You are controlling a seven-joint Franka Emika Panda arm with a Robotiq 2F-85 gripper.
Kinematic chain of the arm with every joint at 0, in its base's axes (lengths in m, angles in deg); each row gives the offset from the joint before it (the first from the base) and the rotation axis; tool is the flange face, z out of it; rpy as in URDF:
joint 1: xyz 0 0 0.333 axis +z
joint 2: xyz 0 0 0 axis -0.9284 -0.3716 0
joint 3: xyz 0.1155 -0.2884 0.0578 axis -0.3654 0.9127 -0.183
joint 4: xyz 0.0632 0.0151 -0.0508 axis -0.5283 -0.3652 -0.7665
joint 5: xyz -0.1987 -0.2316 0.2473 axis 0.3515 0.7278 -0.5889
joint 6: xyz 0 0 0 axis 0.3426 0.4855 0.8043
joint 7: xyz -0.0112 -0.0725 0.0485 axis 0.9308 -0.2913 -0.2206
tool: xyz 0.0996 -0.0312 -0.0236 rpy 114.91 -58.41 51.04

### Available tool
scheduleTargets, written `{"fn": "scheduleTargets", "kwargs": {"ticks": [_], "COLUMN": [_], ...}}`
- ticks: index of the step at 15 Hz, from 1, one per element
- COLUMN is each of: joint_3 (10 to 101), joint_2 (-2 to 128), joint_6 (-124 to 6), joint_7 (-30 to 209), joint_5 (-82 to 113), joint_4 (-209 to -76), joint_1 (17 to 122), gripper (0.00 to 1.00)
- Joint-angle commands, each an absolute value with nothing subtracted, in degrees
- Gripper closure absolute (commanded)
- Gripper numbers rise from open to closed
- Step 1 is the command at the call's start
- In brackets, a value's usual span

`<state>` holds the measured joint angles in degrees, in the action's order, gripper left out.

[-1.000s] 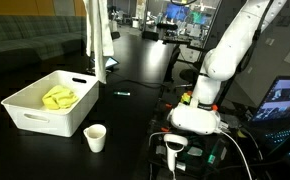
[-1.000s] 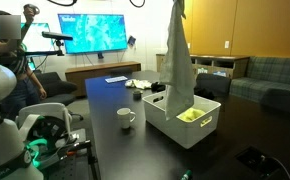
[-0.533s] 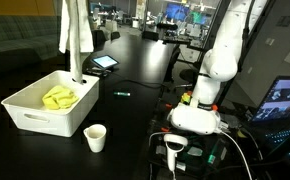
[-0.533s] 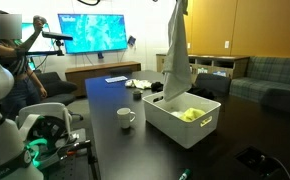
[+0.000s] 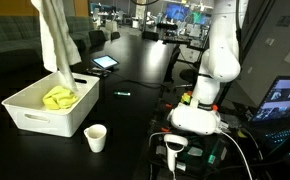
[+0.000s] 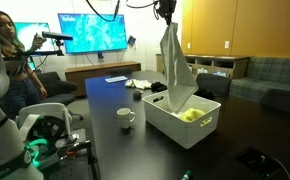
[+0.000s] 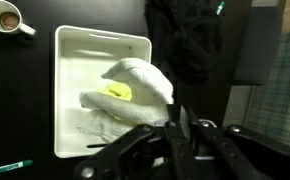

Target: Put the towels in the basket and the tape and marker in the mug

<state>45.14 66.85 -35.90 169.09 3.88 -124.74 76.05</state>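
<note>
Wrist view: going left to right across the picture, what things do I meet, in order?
Mug → basket → pincer. Left out: the marker, which shares the mug's strip, and the yellow towel and white towel, which overlap the basket.

No legible writing, label or number anywhere except "EMIKA" on the robot base. Glowing shapes on wall screen [image 6: 95, 32], laptop display [image 5: 288, 100] and tablet [image 5: 105, 62], all too blurred and small to read. Plain white on basket [image 5: 35, 120] and mug [image 5: 95, 138], no print discernible.
</note>
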Motion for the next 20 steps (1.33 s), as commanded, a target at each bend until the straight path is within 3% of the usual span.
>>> {"fn": "scheduleTargets", "kwargs": {"ticks": [1,5,8,10,20], "joint_3": [44.64,44.2,44.55,45.16,52.67], "joint_2": [59.38,58.98,63.28,66.48,77.69], "joint_6": [-28.91,-26.51,-28.6,-30.69,-40.74], "joint_7": [167.51,161.7,154.33,150.39,135.3], "joint_5": [6.1,4.96,3.08,1.65,-5.98], "joint_4": [-116.64,-120.23,-130.05,-137.66,-168.58], "joint_1": [78.81,78.85,76.56,74.35,66.97], "gripper": [0.58,0.28,0.04,0.0,0.0]}}
